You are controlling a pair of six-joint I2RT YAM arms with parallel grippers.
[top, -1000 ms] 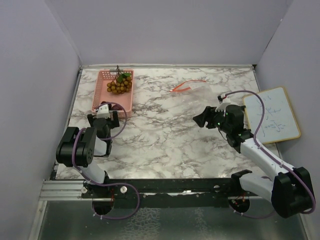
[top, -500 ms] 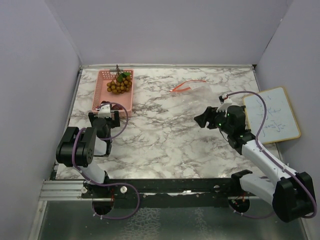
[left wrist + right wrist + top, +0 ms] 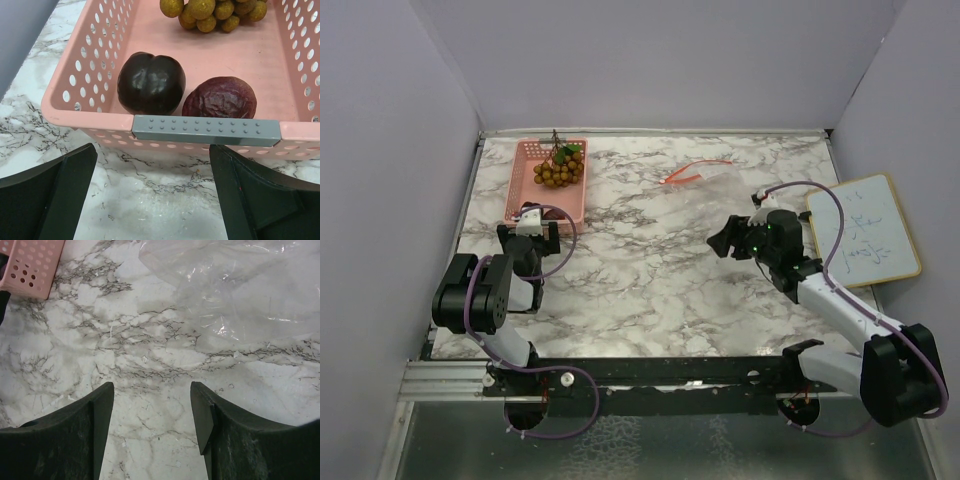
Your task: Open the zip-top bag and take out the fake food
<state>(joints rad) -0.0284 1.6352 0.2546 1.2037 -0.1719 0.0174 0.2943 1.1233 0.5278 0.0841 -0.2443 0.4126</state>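
Table (image 3: 650, 270): white marble
Pink basket (image 3: 75, 75): grape bunch (image 3: 215, 12), maroon fruit (image 3: 219, 97), dark plum (image 3: 151, 82)
Zip-top bag (image 3: 235, 285): flat on table
Left tool (image 3: 152, 167), right tool (image 3: 152, 412): jaws apart

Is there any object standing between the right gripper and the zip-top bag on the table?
Nothing visible does. The right gripper is open, and only the bare marble table lies between it and the near edge of the zip-top bag. The pink basket sits far off to the side, out of that path.

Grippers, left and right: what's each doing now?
Left gripper: open, empty, facing the pink basket.
Right gripper: open, empty, short of the zip-top bag.
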